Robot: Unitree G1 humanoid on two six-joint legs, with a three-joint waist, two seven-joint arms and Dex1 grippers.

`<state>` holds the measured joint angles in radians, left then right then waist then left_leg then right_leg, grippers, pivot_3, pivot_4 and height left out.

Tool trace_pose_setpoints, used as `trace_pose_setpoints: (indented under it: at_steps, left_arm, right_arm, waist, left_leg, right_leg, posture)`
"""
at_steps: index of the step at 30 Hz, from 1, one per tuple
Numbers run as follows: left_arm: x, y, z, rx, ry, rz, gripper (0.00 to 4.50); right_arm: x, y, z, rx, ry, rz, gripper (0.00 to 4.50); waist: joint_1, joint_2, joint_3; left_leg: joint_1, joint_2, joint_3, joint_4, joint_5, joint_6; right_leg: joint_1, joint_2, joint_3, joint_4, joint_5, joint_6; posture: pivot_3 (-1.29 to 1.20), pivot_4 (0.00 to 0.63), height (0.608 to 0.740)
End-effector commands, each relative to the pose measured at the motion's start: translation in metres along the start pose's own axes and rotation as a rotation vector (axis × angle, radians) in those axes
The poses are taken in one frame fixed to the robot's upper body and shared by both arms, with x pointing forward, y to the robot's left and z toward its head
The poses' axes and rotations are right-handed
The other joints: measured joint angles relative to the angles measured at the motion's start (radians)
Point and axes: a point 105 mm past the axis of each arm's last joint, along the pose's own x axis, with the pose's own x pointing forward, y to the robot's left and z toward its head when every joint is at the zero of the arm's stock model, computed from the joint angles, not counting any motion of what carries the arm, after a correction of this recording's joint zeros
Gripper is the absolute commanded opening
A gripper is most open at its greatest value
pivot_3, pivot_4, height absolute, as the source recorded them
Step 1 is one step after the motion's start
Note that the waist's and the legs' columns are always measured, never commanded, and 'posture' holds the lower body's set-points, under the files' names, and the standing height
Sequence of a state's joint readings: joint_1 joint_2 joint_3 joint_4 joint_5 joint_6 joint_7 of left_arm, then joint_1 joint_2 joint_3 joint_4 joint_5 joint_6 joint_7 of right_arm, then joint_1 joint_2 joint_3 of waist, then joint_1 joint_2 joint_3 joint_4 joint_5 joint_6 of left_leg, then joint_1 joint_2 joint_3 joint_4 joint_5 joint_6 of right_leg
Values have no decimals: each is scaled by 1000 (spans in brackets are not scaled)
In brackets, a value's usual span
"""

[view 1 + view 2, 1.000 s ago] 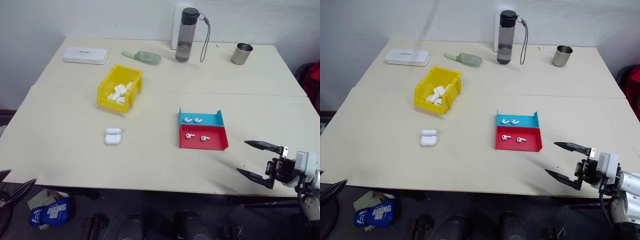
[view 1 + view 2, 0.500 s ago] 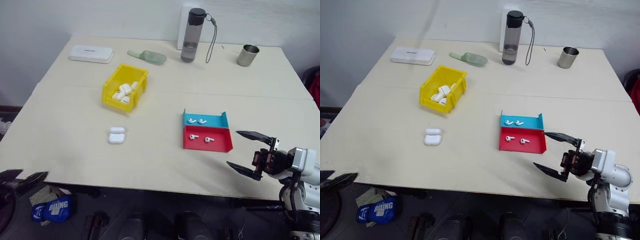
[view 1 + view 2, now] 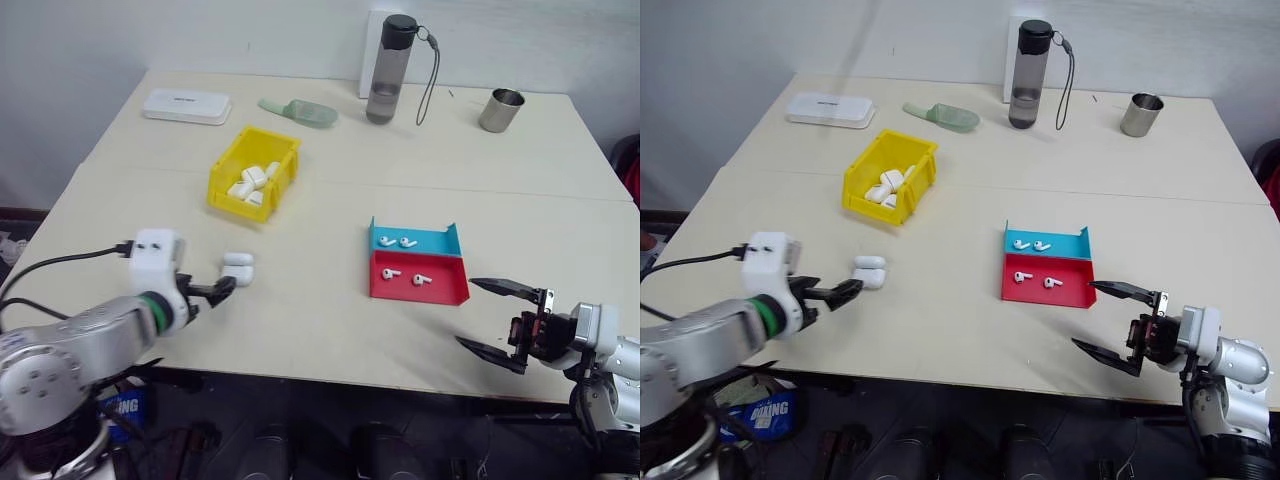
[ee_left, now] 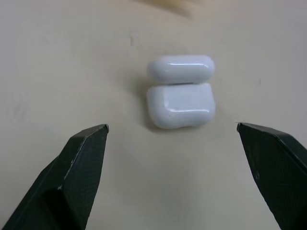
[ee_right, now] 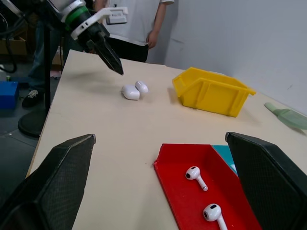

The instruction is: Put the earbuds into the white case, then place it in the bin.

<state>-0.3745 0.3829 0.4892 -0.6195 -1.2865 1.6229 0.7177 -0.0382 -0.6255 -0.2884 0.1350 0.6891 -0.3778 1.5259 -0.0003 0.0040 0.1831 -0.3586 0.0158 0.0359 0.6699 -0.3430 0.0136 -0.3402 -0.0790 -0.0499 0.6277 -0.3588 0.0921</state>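
Note:
The white case (image 3: 238,267) lies on the table's left half as two rounded parts, a smaller one against a larger one; it also shows as the case (image 4: 180,91) straight ahead of my left fingers. My left gripper (image 3: 225,286) hovers open just short of it, not touching. Two earbuds (image 3: 398,241) lie in the blue tray and two earbuds (image 3: 405,276) in the red tray. The yellow bin (image 3: 235,207) behind the case holds several white cases. My right gripper (image 3: 466,312) stands open and empty near the front edge, right of the red tray.
The blue tray (image 3: 445,238) and red tray (image 3: 452,292) sit one behind the other at mid-table. A flat white box (image 3: 186,106), a green scoop (image 3: 300,112), a dark bottle (image 3: 390,68) and a metal cup (image 3: 500,110) line the far edge. A person (image 5: 132,24) stands beyond the table.
My left arm has come in from beyond the table's front left edge and over the table, to just short of the white case. The right gripper has moved a little left, towards the red tray; the camera shifted slightly.

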Motion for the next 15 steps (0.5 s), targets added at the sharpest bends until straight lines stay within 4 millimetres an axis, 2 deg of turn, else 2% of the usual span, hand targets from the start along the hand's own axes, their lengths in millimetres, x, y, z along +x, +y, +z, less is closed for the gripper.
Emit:
trace_pose_setpoints:
  at_steps: [1,7,15]
  left_arm:
    - [2,-3,5,20,-17,64,4500]
    - [17,-14,2,47,28,97,4500]
    - [31,-15,-2,63,87,130,4500]
  right_arm:
    - [3,0,17,-39,0,32,4464]
    - [4,-1,26,-34,17,34,4464]
    - [9,-1,31,-31,15,28,4464]
  waist:
    - [-2,0,0]
    - [5,0,0]
    - [13,0,0]
  left_leg:
    - [0,0,0,0,0,0]
    - [0,1,0,0,1,-2]
    - [0,0,0,0,2,-3]
  right_leg:
    - [0,0,0,0,0,0]
    - [0,2,0,-1,0,0]
    - [0,2,0,-2,0,0]
  posture:
    - [0,150,740]
    - [0,150,740]
    - [0,150,740]
